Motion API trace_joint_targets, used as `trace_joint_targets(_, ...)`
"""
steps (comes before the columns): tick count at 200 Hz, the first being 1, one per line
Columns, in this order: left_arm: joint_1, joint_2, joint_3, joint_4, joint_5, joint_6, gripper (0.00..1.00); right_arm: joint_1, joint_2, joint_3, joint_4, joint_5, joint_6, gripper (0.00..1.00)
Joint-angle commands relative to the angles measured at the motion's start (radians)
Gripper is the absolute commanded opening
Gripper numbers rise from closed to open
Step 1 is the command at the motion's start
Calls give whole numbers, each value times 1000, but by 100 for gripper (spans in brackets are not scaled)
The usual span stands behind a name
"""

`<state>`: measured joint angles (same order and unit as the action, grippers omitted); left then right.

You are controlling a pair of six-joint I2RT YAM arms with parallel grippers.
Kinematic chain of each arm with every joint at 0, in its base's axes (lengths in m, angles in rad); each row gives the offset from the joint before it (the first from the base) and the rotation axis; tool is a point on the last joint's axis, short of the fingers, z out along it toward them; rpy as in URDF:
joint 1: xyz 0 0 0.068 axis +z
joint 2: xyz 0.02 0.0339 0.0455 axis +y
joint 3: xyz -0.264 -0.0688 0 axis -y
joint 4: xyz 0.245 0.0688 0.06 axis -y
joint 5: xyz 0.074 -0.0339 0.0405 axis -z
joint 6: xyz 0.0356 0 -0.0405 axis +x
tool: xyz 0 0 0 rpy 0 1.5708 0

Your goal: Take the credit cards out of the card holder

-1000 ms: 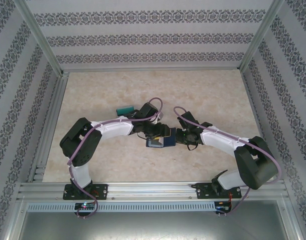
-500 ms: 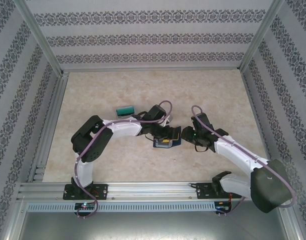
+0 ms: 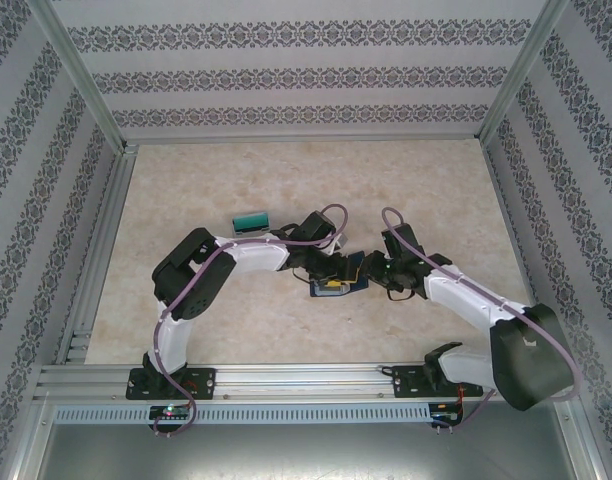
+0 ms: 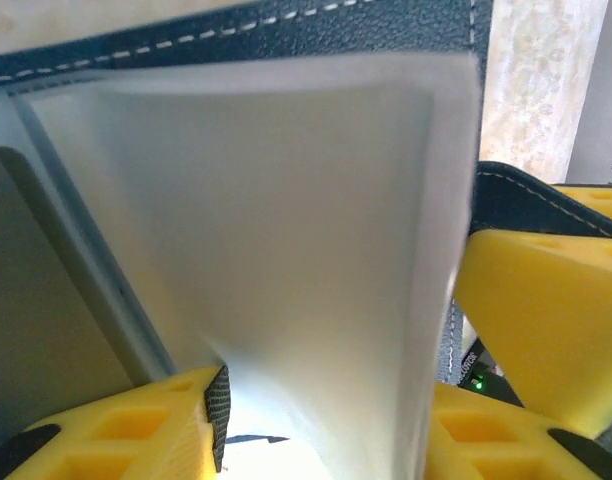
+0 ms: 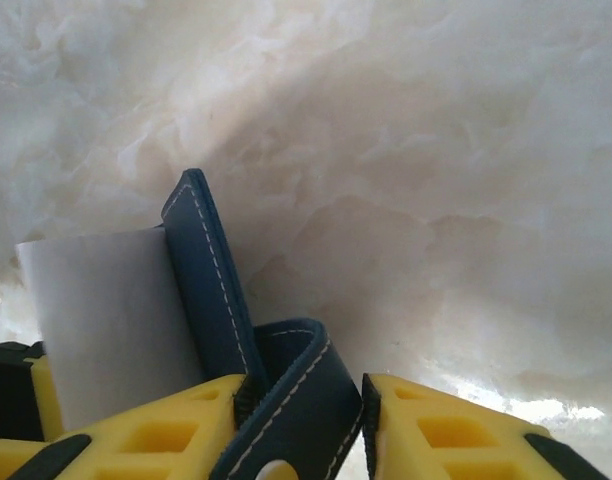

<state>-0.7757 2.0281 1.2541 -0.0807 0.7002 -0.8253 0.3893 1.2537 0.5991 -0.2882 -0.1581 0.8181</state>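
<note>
The left gripper (image 3: 331,266) and the right gripper (image 3: 382,270) meet tip to tip at the wallet (image 3: 340,287), which is held partly open off the table (image 3: 436,180) between them; from above a small yellowish patch shows on its inner face, too small to say whether it is a card.

In the left wrist view the wallet's pale grey inner panel stands up between the yellow fingers (image 4: 116,435) and fills the gap from one pad to the other, bowed slightly; the jaws are clamped on that panel, with the navy stitched cover running across just beyond it.

In the right wrist view a navy stitched tab of the wallet loops down between this gripper's fingers (image 5: 466,430); it lies against the left-hand finger, and whether the other finger presses it I cannot tell; the pale panel rises just to the left of the tab.

A teal card (image 3: 251,220) lies flat on the table well behind the left gripper, beyond its wrist, apart from the wallet.
</note>
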Motion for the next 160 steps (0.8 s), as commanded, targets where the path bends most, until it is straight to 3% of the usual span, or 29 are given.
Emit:
trace_joint_targets(1,-21,-37,34,-30,23,48,48,-2,55,25,14,-17,-5,28)
trace_joint_targets(44,30,-144,-11,-76,-49,42,52,-1,116,23,36,-43,-40,9)
trace_joint_targets(102,154,-320,-171,-201,-215,20,53,83,239,100,57,-42,-41,9)
trace_joint_targets(160,196,-361,-285,-203,-240,-12,52,141,293,140,75,-27,-17,8)
